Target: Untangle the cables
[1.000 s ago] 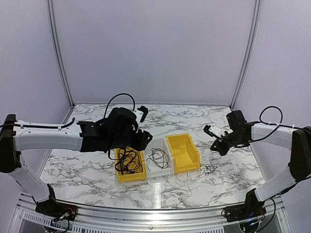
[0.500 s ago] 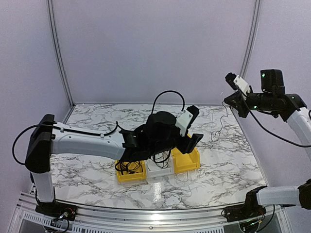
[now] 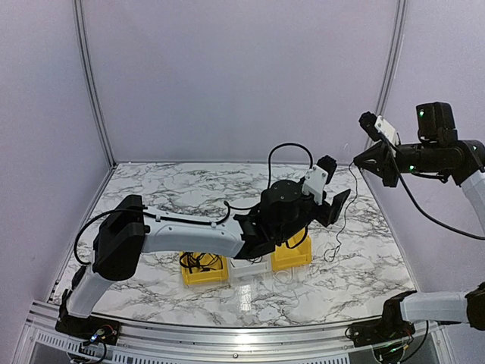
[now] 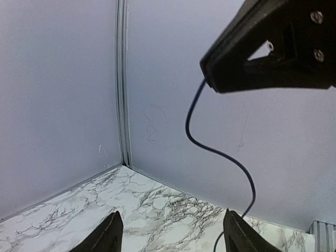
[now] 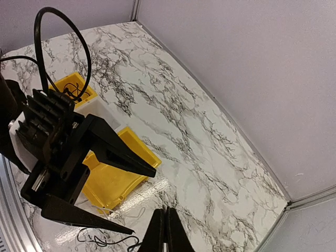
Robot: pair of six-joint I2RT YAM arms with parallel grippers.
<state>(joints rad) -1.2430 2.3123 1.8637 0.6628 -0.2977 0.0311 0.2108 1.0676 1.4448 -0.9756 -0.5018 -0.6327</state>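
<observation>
— Okay, quick pass, big to small. Surface?
— Marble table (image 3: pixel 151 193), veined white and grey.

— Arms?
— Left arm (image 3: pixel 189 231) is stretched low across the middle, over the bins. Right arm (image 3: pixel 447 155) is raised high at the right side.

— Bins?
— Three in a row, side by side near the front: left yellow bin (image 3: pixel 204 279), white bin (image 3: pixel 246 269), right yellow bin (image 3: pixel 292 258). The left arm hides most of the white one and part of the right yellow one.

— Grippers?
— Left gripper (image 4: pixel 172 220): jaws spread wide, nothing between them, up in the air past the right yellow bin, facing the right gripper. Right gripper (image 4: pixel 209 77): fingers pressed together, pinching a thin cable at the very tip.

— Cables, where?
— Held cable (image 4: pixel 220 153), dark, drops from the right gripper's tip and curves down in front of the left gripper. Whether it touches the left gripper I can't tell. Its lower end lies in loose squiggles on the marble, near the right yellow bin. Black cable tangle (image 3: pixel 198 262) sits inside the left yellow bin. There's something dark in the white bin too, mostly covered by the arm, so I can't tell what.
</observation>
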